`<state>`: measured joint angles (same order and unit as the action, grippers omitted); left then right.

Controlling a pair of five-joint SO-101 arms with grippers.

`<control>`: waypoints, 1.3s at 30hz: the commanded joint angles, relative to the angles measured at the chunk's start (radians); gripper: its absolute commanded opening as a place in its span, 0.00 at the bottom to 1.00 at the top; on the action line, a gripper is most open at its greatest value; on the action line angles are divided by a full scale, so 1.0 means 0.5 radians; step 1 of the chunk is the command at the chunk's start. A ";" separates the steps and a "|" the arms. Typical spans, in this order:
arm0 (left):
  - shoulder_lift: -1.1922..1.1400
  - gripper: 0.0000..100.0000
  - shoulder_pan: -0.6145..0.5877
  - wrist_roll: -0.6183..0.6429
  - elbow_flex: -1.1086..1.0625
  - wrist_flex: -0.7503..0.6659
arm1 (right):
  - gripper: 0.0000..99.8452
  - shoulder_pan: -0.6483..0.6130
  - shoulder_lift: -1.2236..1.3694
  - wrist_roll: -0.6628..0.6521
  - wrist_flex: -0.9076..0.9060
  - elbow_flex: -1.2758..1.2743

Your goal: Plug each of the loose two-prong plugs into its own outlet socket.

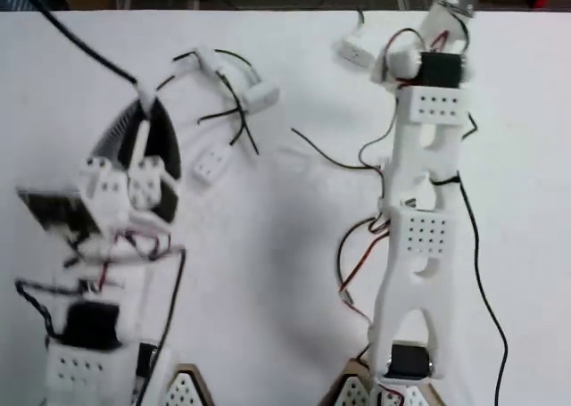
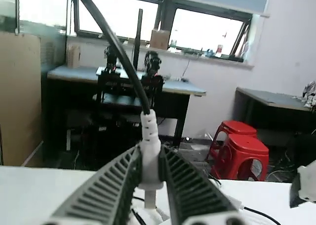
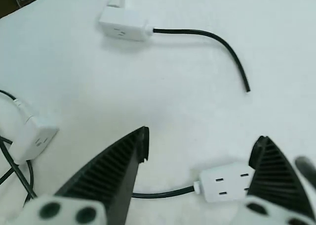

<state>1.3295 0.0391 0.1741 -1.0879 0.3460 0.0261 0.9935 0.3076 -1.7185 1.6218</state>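
My left gripper is shut on a white two-prong plug, whose black cable runs up and away. In the high view this gripper sits at the table's left with the plug between its dark ribbed fingers. My right gripper is open above the table. A white outlet socket lies between its fingers, close to one finger. Two more sockets lie farther off. The high view shows white sockets across the table's far half.
Loose black cables tangle around the sockets at the back left. A short black cable trails from the far socket. Thin red and black arm wires lie beside the right arm. Bare white table lies between the arms.
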 commanded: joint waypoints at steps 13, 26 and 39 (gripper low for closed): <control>-0.861 0.02 -0.707 0.423 1.691 0.887 | 0.32 0.342 -0.152 -0.018 -0.014 -0.651; -1.536 0.02 -0.554 0.374 2.378 1.488 | 0.32 0.201 -0.146 -0.018 -0.008 -1.221; -1.404 0.02 0.222 0.083 0.690 0.503 | 0.32 0.084 -0.133 -0.018 0.063 -1.590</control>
<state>0.5746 0.1112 0.2294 -0.5309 0.8094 0.0844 0.9367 0.3061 -1.7093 0.8792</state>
